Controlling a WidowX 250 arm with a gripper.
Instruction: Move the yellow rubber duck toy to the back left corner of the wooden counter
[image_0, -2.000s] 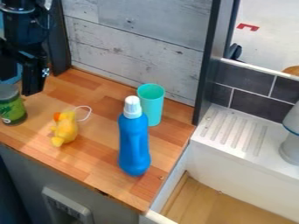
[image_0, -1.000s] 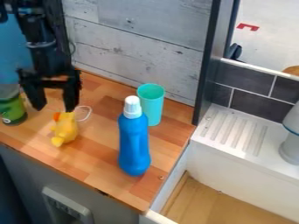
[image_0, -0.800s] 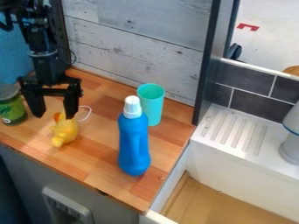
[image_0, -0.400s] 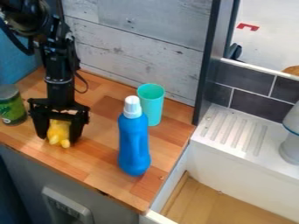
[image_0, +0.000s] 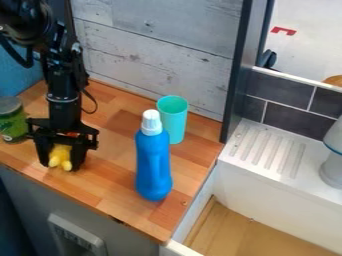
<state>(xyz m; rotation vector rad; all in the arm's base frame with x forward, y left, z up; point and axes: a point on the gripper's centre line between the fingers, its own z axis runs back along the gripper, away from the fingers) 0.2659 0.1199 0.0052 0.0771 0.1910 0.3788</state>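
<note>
Far left: jar with dark lid and green label (image_0: 12, 122), upright on the wooden counter (image_0: 120, 190). It sits just beside the claw (image_0: 62, 166); from my station I cannot tell whether the two touch.

Claw, left part of the counter: pointed down, clenched on the yellow toy (image_0: 61, 152), a finger on either side of it. Toy is low over the counter near the front edge, its two rounded ends toward me, a bit of orange visible higher up between the fingers. I cannot tell whether it bears on the wood. Below the counter edge, a grey panel (image_0: 85, 243).

Centre: blue bottle (image_0: 153, 165), white cap, upright, well apart from the claw. Teal cup (image_0: 175, 122), upright, mouth up, behind the bottle and slightly right, near the weathered plank wall (image_0: 153, 55).

Right: dark post (image_0: 239, 65) at the counter's back corner, then a white ridged ledge (image_0: 267, 145) below dark tiles (image_0: 287, 115). White object with a blue line (image_0: 333, 167) at the right edge, on the ledge.
</note>
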